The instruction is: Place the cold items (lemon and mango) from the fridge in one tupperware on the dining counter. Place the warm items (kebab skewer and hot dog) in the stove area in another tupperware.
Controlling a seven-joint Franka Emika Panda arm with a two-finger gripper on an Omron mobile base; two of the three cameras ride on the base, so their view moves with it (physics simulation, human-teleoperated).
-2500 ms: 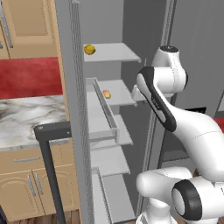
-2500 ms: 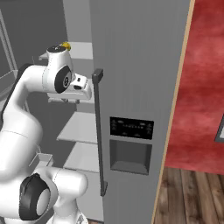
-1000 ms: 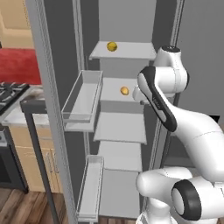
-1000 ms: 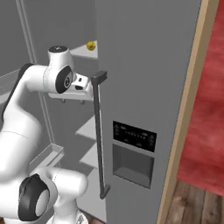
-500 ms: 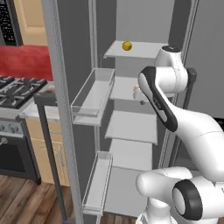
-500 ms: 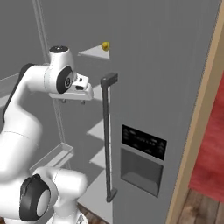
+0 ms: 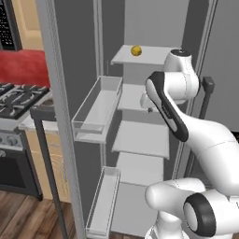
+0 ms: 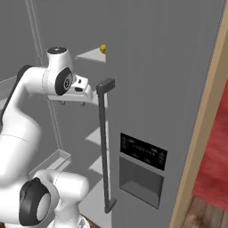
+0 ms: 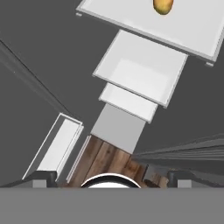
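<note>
A yellow lemon [image 7: 136,50] lies on the top shelf of the open fridge, and it peeks past the door edge in the right base view [image 8: 103,48]. The orange-yellow mango [image 9: 162,5] rests on a white shelf at the top edge of the hand view. In the left base view my arm covers that second shelf. My gripper [image 9: 111,177] hangs in front of the fridge at second-shelf height [image 7: 148,109] [image 8: 72,103] and points down. It is open, its fingertips [image 9: 43,176] stand wide apart, and nothing is between them.
The open left fridge door [image 7: 56,121] carries clear bins [image 7: 95,109] and a dark handle [image 7: 46,154]. A stove [image 7: 14,95] sits left of it. The shut right door has a dark handle [image 8: 105,147] and a dispenser [image 8: 142,162]. Lower shelves [image 9: 138,72] and wood floor [image 9: 109,159] lie below the hand.
The whole picture has shifted: the base has moved, so the fridge interior now sits centred and the stove has come in at the left. Arm pose and open gripper look unchanged.
</note>
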